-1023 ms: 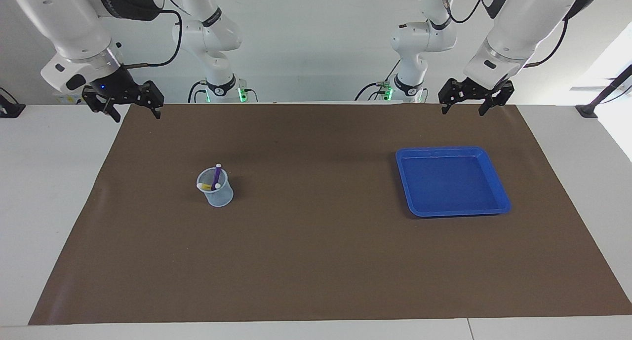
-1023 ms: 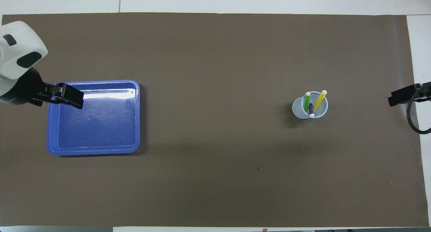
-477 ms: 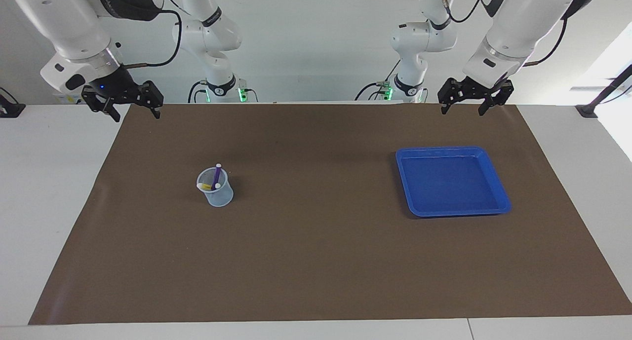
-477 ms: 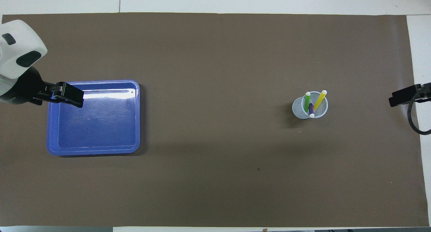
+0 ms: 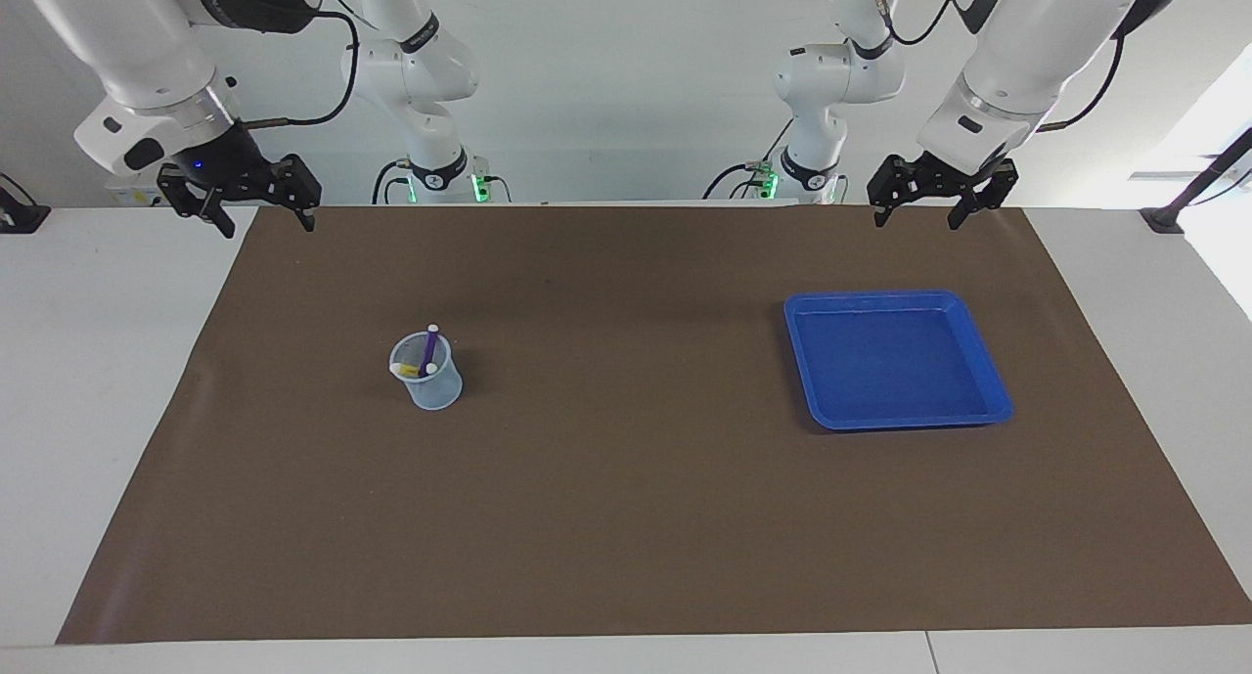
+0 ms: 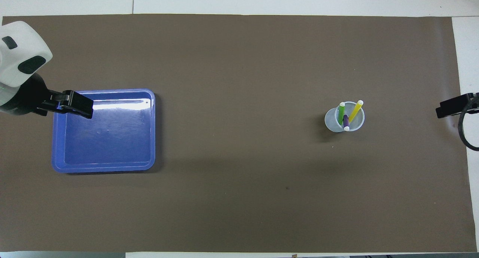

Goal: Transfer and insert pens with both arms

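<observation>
Three pens stand in a clear cup (image 5: 427,379) on the brown mat: a purple pen (image 5: 429,349), a yellow pen (image 6: 355,109) and a green pen (image 6: 341,113). The cup also shows in the overhead view (image 6: 331,120). My right gripper (image 5: 269,224) is open and empty, raised over the middle of the mat's edge at the right arm's end; it also shows in the overhead view (image 6: 452,107). My left gripper (image 5: 916,220) is open and empty, raised over the blue tray; it also shows in the overhead view (image 6: 79,108).
A blue tray (image 5: 880,298) lies empty on the mat toward the left arm's end, also in the overhead view (image 6: 104,169). Two smaller white arms (image 5: 430,87) with green lights stand at the table's edge between my arms.
My right gripper has drawn slightly up. The left gripper, cup, pens and tray have hardly moved.
</observation>
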`<state>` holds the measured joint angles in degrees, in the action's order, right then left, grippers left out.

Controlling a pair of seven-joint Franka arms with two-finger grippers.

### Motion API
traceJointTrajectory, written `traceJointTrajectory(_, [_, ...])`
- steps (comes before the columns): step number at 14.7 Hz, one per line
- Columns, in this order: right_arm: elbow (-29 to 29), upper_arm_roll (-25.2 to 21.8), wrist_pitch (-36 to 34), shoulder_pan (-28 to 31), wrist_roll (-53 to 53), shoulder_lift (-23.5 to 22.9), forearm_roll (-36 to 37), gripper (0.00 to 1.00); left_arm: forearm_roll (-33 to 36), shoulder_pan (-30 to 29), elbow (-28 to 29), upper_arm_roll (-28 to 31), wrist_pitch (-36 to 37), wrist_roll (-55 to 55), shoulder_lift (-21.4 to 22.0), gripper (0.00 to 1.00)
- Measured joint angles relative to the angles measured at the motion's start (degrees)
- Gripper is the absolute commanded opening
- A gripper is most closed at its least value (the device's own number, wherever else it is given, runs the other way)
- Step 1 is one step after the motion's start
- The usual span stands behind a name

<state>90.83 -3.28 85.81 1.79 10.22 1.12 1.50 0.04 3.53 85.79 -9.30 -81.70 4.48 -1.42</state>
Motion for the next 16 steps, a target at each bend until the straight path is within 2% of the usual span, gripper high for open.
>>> traceJointTrajectory(16, [0.0, 0.01, 0.02, 0.85, -1.44, -0.03, -1.22, 1.0, 0.0, -0.06, 0.01, 0.11, -0.34, 0.05, 0.0, 1.0])
